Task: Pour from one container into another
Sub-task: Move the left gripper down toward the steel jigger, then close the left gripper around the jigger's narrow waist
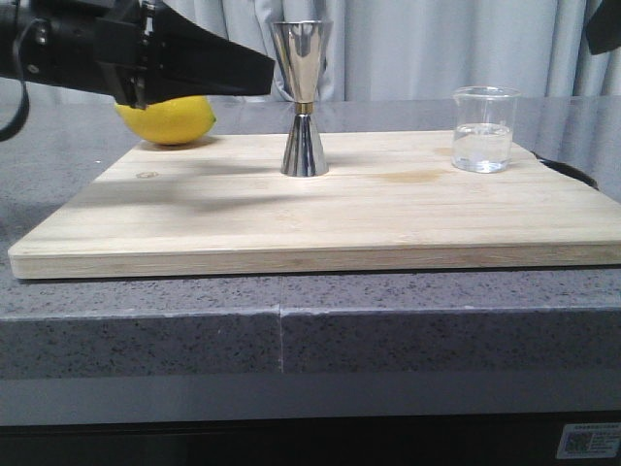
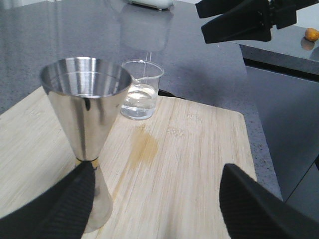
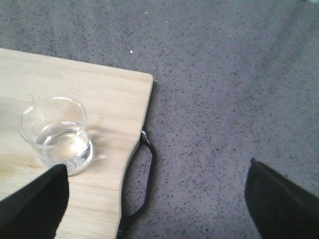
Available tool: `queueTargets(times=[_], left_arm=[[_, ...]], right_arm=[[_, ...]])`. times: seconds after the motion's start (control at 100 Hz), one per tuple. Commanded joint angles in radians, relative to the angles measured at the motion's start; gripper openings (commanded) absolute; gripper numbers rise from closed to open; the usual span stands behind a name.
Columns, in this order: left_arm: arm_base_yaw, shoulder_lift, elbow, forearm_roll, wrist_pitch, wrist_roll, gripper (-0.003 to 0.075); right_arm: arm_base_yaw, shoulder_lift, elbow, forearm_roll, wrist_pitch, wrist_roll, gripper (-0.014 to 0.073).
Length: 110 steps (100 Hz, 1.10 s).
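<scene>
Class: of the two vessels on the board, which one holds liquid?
The glass beaker at the board's right holds clear liquid; the steel jigger looks empty.

Soft, even light from above leaves faint, blurred shadows on the board (image 1: pixel 320 209) beneath the left arm. The jigger (image 1: pixel 304 97) shows bright glare streaks. The left gripper (image 2: pixel 159 204) is dark and out of focus in its wrist view.

Jigger (image 1: pixel 304 102) mirror-polished steel; beaker (image 1: pixel 482 129) clear glass; board (image 1: pixel 320 209) matt wood.
</scene>
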Motion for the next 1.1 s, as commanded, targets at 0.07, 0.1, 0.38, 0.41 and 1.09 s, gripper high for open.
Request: queueTargets(times=[0.07, 0.1, 0.38, 0.41, 1.09], left_arm=[[-0.009, 0.012, -0.064, -0.029, -0.092, -0.012, 0.0479], [-0.009, 0.021, -0.073, -0.028, -0.092, -0.012, 0.0479], [-0.009, 0.086, -0.165, -0.014, -0.079, -0.013, 0.0479], [-0.009, 0.092, -0.174, -0.013, -0.079, -0.015, 0.0479], [-0.083, 0.157, -0.256, -0.012, -0.044, -0.019, 0.0452]], right_arm=[[0.000, -0.001, -0.029, -0.002, -0.071, -0.007, 0.0648], [0.000, -0.001, -0.029, -0.002, -0.076, -0.007, 0.0648], [0.000, -0.001, -0.029, -0.002, -0.106, -0.007, 0.0648], [0.000, -0.001, -0.029, -0.002, -0.106, -0.007, 0.0648], [0.000, 0.007, -0.029, -0.002, -0.123, -0.007, 0.0648]])
